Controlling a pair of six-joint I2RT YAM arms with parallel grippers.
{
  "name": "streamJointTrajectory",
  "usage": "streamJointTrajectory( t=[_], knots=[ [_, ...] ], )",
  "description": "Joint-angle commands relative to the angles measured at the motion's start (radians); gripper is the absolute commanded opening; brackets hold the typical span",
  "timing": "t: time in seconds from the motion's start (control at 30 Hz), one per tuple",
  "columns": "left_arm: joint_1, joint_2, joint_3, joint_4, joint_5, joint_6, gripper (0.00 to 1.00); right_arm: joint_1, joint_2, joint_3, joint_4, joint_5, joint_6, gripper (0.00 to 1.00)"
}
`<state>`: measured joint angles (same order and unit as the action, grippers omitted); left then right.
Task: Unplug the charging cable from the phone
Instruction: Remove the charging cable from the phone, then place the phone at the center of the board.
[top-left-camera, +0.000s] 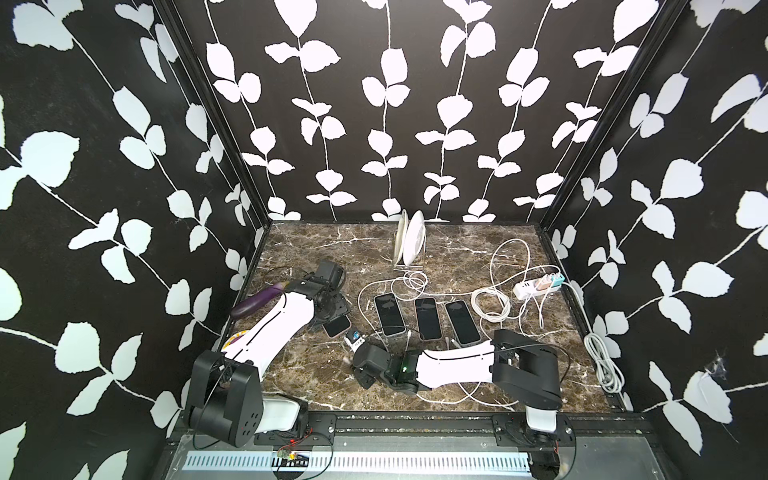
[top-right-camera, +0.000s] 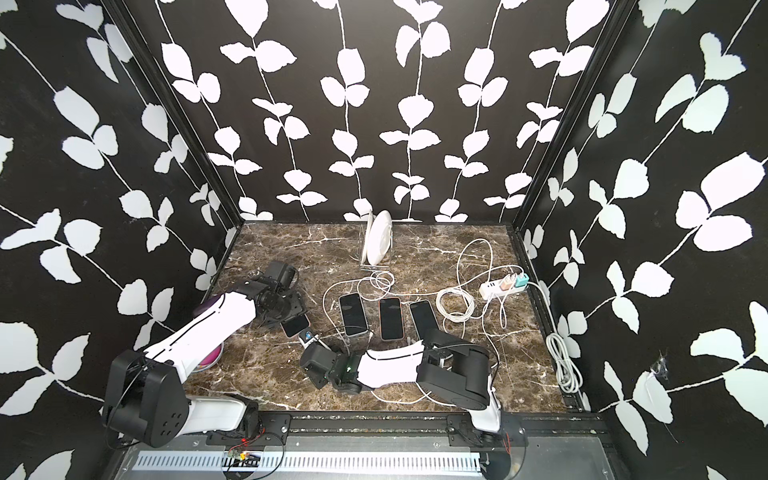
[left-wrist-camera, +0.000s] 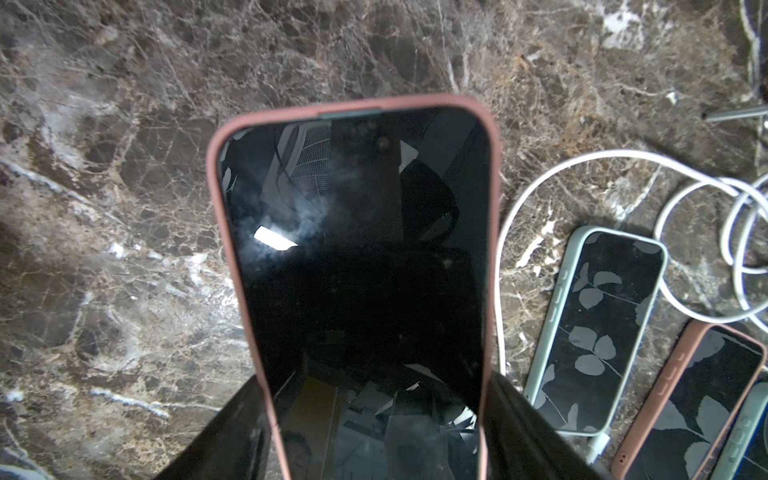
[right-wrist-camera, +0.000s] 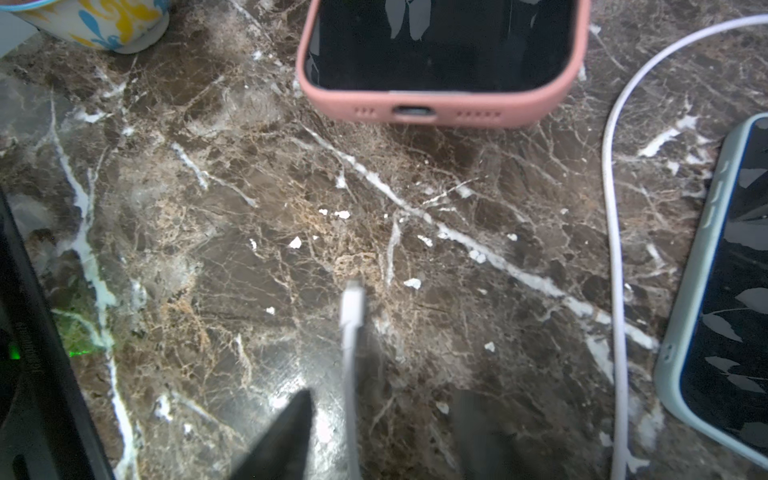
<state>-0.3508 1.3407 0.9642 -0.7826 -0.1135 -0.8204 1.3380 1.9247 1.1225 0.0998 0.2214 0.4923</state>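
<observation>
Leftward, right arm (top-left-camera: 453, 365) stretched low, fingers (right-wrist-camera: 286, 436) apart

Pink-cased phone (left-wrist-camera: 353, 270) between fingers (left-wrist-camera: 536, 432) of the left tool (left-wrist-camera: 374, 399), above marble (left-wrist-camera: 124, 216).

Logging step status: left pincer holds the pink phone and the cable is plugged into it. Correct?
Not plugged. The right wrist view shows the pink phone with its port empty and the cable's plug lying on the table apart from it, ahead of the open right pincer. The left pincer does hold the pink phone.
</observation>
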Motion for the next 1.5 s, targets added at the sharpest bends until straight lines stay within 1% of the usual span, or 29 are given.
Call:
streamJointTrajectory(
  t=[0.0, 0.13, 0.23, 0.3, 0.4, 0.5, 0.6, 0.7, 0.83, 0.93, 1.1, 1.23, 1.27, 1.33, 1.37, 1.4, 1.47],
  knots=[
    [0.002, -0.006, -0.027, 0.006, -0.022, 0.019, 0.00, 0.006, -0.040, -0.005, 0.009, -0.007, 0.011, 0.80],
    [0.001, 0.025, -0.036, 0.014, -0.027, 0.045, 0.00, 0.006, -0.103, -0.033, 0.007, 0.017, 0.017, 0.83],
    [0.002, 0.064, -0.025, 0.027, -0.041, 0.091, 0.00, 0.006, -0.195, -0.076, -0.015, 0.065, 0.029, 0.84],
    [0.001, 0.106, -0.008, 0.025, -0.047, 0.125, 0.00, 0.005, -0.273, -0.113, -0.046, 0.120, 0.046, 0.84],
    [0.002, 0.159, 0.006, 0.027, -0.059, 0.160, 0.00, -0.004, -0.403, -0.149, -0.186, 0.227, 0.110, 0.84],
    [0.001, 0.195, 0.001, 0.042, -0.065, 0.183, 0.00, -0.040, -0.520, -0.146, -0.429, 0.312, 0.197, 0.84],
    [0.001, 0.217, 0.011, 0.039, -0.089, 0.205, 0.00, -0.084, -0.652, -0.162, -0.607, 0.360, 0.242, 0.84],
    [0.001, 0.236, 0.028, 0.045, -0.093, 0.238, 0.00, -0.130, -0.790, -0.204, -0.699, 0.391, 0.266, 0.85],
    [0.001, 0.282, 0.057, 0.063, -0.072, 0.272, 0.00, -0.216, -0.941, -0.270, -0.774, 0.384, 0.300, 0.86],
    [0.001, 0.317, 0.078, 0.078, -0.046, 0.288, 0.00, -0.269, -1.009, -0.310, -0.813, 0.354, 0.318, 0.86],
    [0.001, 0.362, 0.078, 0.100, -0.020, 0.271, 0.00, -0.301, -1.053, -0.326, -0.883, 0.355, 0.331, 0.86],
    [0.001, 0.376, 0.061, 0.107, -0.018, 0.260, 0.00, -0.317, -1.069, -0.331, -0.890, 0.350, 0.328, 0.87],
    [0.001, 0.380, 0.058, 0.107, -0.016, 0.260, 0.09, -0.322, -1.068, -0.330, -0.891, 0.348, 0.326, 0.87],
    [0.001, 0.378, 0.051, 0.115, -0.003, 0.265, 0.34, -0.329, -1.063, -0.324, -0.890, 0.341, 0.321, 0.87],
    [0.001, 0.376, 0.048, 0.119, 0.003, 0.268, 0.41, -0.332, -1.062, -0.321, -0.890, 0.339, 0.318, 0.87],
    [0.001, 0.372, 0.046, 0.121, 0.008, 0.269, 0.45, -0.333, -1.060, -0.318, -0.891, 0.338, 0.316, 0.87],
    [0.001, 0.360, 0.041, 0.129, 0.016, 0.273, 0.50, -0.334, -1.060, -0.314, -0.891, 0.338, 0.314, 0.87]
  ],
)
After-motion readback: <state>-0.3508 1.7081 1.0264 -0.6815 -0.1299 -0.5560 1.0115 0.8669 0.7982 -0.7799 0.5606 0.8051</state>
